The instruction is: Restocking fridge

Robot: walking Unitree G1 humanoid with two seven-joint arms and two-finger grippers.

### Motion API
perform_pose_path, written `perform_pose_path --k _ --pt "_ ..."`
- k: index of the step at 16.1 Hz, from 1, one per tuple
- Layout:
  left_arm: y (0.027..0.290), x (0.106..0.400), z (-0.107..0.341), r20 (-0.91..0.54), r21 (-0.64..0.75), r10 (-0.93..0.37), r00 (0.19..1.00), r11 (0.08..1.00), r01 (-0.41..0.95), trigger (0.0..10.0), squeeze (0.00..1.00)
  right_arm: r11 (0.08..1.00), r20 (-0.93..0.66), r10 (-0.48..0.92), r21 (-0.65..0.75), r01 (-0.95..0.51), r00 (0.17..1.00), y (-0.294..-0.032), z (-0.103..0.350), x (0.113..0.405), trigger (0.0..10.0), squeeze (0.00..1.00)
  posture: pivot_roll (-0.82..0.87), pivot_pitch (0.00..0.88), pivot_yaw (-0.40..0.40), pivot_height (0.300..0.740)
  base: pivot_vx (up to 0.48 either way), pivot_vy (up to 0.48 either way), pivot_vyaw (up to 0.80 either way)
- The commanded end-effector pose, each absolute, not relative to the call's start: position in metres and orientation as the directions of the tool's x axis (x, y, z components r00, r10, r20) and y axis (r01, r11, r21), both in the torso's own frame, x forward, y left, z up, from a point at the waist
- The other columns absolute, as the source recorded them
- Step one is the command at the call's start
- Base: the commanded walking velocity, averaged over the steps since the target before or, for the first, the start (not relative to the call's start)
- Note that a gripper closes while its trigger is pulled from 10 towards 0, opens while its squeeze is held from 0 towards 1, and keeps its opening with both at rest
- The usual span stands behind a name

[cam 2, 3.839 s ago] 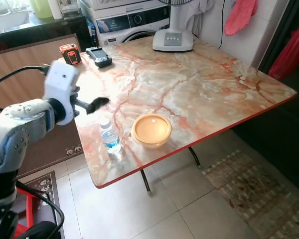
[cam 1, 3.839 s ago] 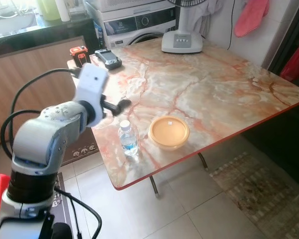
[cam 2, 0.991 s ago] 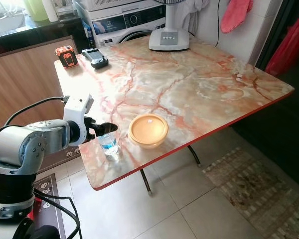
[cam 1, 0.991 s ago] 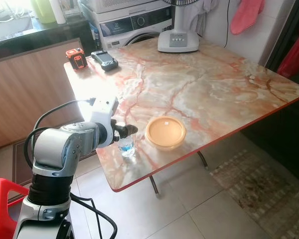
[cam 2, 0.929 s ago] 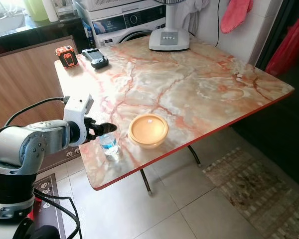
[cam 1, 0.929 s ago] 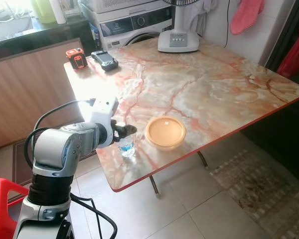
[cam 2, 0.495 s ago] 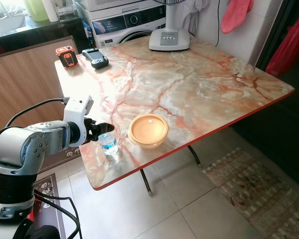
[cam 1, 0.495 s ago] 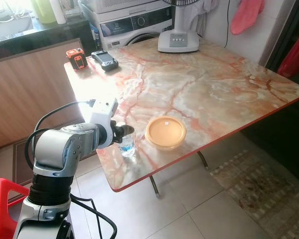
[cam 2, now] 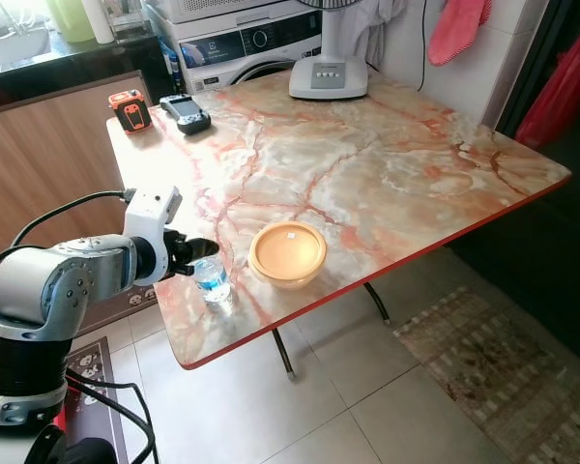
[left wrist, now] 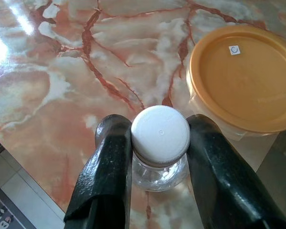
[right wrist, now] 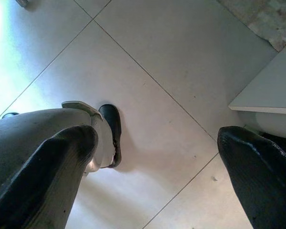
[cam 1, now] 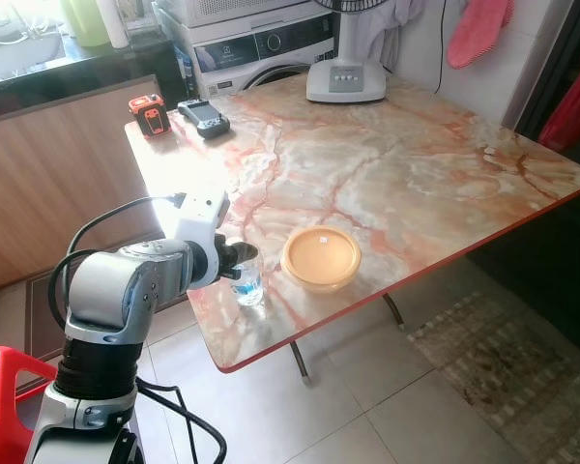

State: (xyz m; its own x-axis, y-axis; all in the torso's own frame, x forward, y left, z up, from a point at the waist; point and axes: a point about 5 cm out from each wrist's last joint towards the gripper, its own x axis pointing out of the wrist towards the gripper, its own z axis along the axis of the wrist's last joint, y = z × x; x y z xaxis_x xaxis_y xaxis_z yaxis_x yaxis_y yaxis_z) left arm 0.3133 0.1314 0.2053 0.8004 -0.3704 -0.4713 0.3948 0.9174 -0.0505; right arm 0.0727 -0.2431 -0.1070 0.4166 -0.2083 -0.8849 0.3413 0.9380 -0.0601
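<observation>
While the small water bottle (left wrist: 160, 143) stands upright near the front-left corner of the marble worktop (cam 1: 416, 184), its white cap (left wrist: 160, 135) now sits squarely between the two black fingers (left wrist: 109, 167) of the left end effector (cam 1: 242, 257); a second ago those fingers were higher up and back from the bottle, and they have come down around its cap since; in the left wrist view one finger touches the cap's edge and the other lies just beside it, so the clamp looks almost made, though I cannot tell if it is fully tight; call it closing on the bottle rather than gripping it. That means the pick-up is the step in hand, and the lift and the carry to the fridge are both ahead. Just beside the bottle sits the orange lidded container (cam 1: 321, 257), close enough that a sideways swing could nudge it; a straight lift looks the safer call. Further back on the worktop lie a black handset (cam 1: 204, 114) and an orange device (cam 1: 147, 110), with the fan base (cam 1: 345, 79) at the far edge, all well apart from the action. Over floor tiles (right wrist: 171, 71), the right end effector (right wrist: 157, 167) hangs idle, its fingers spread wide.
</observation>
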Motion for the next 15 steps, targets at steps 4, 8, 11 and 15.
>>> perform_pose_path --k 4,8,11,15 --pt "0.138 0.314 0.203 -0.472 -0.024 -0.335 0.816 0.930 0.368 0.0 0.00 0.939 -0.894 -0.196 -0.053 0.339 0.403 -0.240 -0.109 0.068 10.0 0.00 0.04 0.000 0.074 0.740 0.000 0.000 0.00" --pt "0.172 0.327 0.247 -0.278 0.062 -0.150 0.949 0.983 0.174 0.0 0.00 0.942 -0.894 -0.191 -0.050 0.332 0.405 -0.239 -0.109 0.069 10.0 0.00 0.06 0.000 0.072 0.740 0.000 0.000 0.00" --pt "0.205 0.327 0.252 -0.239 0.076 -0.008 0.971 0.997 0.027 0.0 0.00 0.944 -0.894 -0.185 -0.046 0.328 0.407 -0.237 -0.109 0.070 10.0 0.00 0.06 0.000 0.080 0.740 0.000 0.000 0.00" --pt "0.289 0.313 0.190 -0.315 0.099 0.305 0.899 0.952 -0.288 10.0 0.00 0.944 -0.896 -0.181 -0.042 0.328 0.406 -0.236 -0.109 0.070 10.0 0.00 0.07 0.000 0.080 0.740 0.000 0.000 0.00"
